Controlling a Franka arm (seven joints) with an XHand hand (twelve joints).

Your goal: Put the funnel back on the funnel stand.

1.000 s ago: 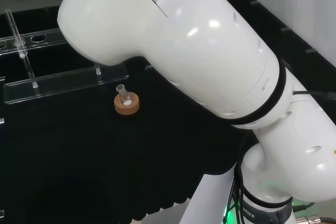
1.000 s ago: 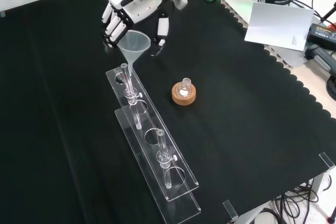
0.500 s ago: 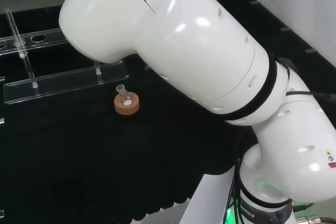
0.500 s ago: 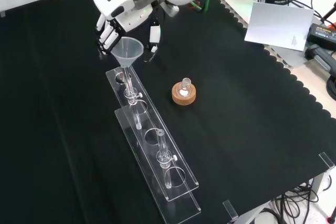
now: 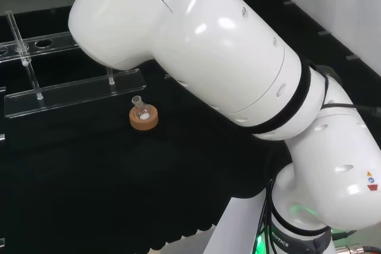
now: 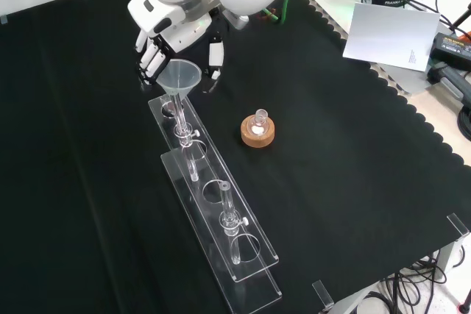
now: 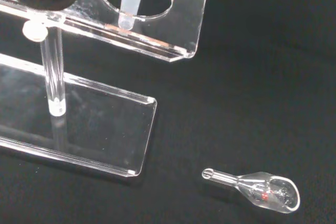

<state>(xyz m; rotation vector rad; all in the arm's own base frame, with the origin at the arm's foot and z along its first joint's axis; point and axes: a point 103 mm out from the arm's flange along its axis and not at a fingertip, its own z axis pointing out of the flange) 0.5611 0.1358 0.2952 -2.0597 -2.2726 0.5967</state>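
One hand (image 6: 171,31) at the front view's eleven o'clock has its fingers (image 6: 151,56) curled round the funnel (image 6: 179,79), whose spout tip sits at the end hole of the funnel stand (image 6: 221,215); a small flask (image 6: 259,120) on its cork ring (image 6: 257,134) stands near at three o'clock.

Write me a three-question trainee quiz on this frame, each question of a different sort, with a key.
1. True or false: the funnel is lying flat on the black cloth.
2. What is the small flask sitting in? A) a cork ring B) a red ribbed ring C) the funnel stand
3. In the wrist view, where is the funnel's stem tip relative to the funnel stand?

Key
1. False: the hand holds it upright, fingers curled round the cone.
2. A: the cork ring.
3. At the edge of the end hole in the top plate, not yet through.
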